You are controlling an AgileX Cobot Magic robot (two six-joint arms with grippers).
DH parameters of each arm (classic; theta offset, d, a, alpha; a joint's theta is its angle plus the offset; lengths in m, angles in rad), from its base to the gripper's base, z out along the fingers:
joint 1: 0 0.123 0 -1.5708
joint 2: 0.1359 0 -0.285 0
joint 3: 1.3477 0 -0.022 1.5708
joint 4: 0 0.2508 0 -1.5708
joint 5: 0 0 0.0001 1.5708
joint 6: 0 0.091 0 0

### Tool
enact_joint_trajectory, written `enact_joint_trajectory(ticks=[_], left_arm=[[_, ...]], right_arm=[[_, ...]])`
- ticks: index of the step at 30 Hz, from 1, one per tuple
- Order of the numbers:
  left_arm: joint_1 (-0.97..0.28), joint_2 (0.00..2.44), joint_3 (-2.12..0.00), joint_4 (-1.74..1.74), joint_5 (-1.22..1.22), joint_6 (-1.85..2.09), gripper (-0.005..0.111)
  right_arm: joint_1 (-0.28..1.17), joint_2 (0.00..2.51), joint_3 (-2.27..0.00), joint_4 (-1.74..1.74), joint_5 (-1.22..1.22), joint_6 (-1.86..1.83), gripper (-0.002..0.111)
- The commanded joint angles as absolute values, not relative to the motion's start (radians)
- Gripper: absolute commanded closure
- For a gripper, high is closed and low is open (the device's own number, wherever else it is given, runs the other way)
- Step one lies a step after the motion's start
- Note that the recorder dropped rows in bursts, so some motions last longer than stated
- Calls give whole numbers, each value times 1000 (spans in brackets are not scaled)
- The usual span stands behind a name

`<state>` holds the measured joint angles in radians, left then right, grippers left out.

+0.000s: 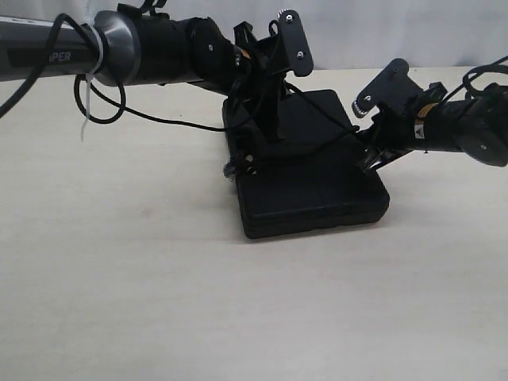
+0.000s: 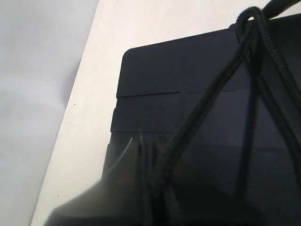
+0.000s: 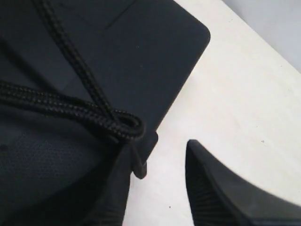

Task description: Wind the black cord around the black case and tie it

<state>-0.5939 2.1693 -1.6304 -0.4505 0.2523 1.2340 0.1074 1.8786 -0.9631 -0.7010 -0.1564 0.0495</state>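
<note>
The black case (image 1: 317, 194) lies flat in the middle of the table. The black cord (image 1: 321, 144) runs across its lid, and a small frayed tuft (image 1: 229, 169) shows at the case's left edge. My left gripper (image 1: 252, 155) comes down over the case's left part. In the left wrist view it (image 2: 155, 174) is shut on the cord (image 2: 207, 101), whose strands lead to a crossing (image 2: 249, 16) at the case's (image 2: 164, 75) far edge. My right gripper (image 1: 371, 159) is at the case's right edge. It (image 3: 161, 143) stands open, with a cord loop (image 3: 124, 126) at one fingertip (image 3: 117, 183).
A smooth black cable (image 1: 95, 111) with a white zip tie (image 1: 86, 119) hangs from the left arm at the back left. Pale table (image 1: 238, 302) spreads in front of the case, and a light wall (image 1: 357, 32) rises behind it.
</note>
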Motion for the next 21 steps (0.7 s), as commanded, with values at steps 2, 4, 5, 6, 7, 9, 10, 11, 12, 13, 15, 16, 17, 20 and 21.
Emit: enact_joint_trajectory(ticks=[2, 4, 5, 6, 7, 9, 10, 11, 12, 13, 15, 16, 17, 20, 21], left_arm=[[-594, 2158, -1630, -454, 244, 1227, 107], [-594, 2158, -1630, -454, 244, 1227, 107], [-594, 2158, -1630, -454, 244, 1227, 107], [-594, 2158, -1630, -454, 244, 1227, 107], [-594, 2158, -1630, -454, 246, 1227, 107], [-594, 2158, -1630, -454, 248, 1227, 107], [-594, 2158, -1630, -454, 248, 1227, 107], [-594, 2158, -1630, -454, 248, 1227, 107], [-594, 2158, -1630, -454, 251, 1227, 107], [-594, 2158, -1630, -454, 251, 1227, 107], [-594, 2158, -1630, -454, 251, 1227, 107], [-594, 2158, -1630, -454, 251, 1227, 107], [-594, 2158, -1630, -454, 251, 1227, 107], [-594, 2158, -1630, -454, 257, 1227, 107], [-594, 2158, -1630, -454, 260, 1227, 107]], right_arm=[[107, 1784, -964, -696, -81, 65, 72], [107, 1714, -964, -643, -6, 68, 72], [107, 1693, -964, -620, 0, 68, 72], [113, 1669, -952, -538, -89, 73, 72], [144, 1666, -926, -513, -199, 76, 72], [219, 1704, -908, -614, -271, 76, 72], [243, 1722, -911, -627, -283, 76, 72], [268, 1757, -938, -619, -277, 76, 72], [271, 1774, -957, -601, -264, 76, 72], [271, 1790, -972, -586, -249, 76, 72], [268, 1819, -999, -579, -225, 76, 71], [266, 1847, -1015, -562, -227, 74, 71], [266, 1860, -1024, -546, -232, 66, 72], [266, 1899, -1059, -517, -225, 50, 72], [266, 1908, -1069, -517, -206, 35, 72]])
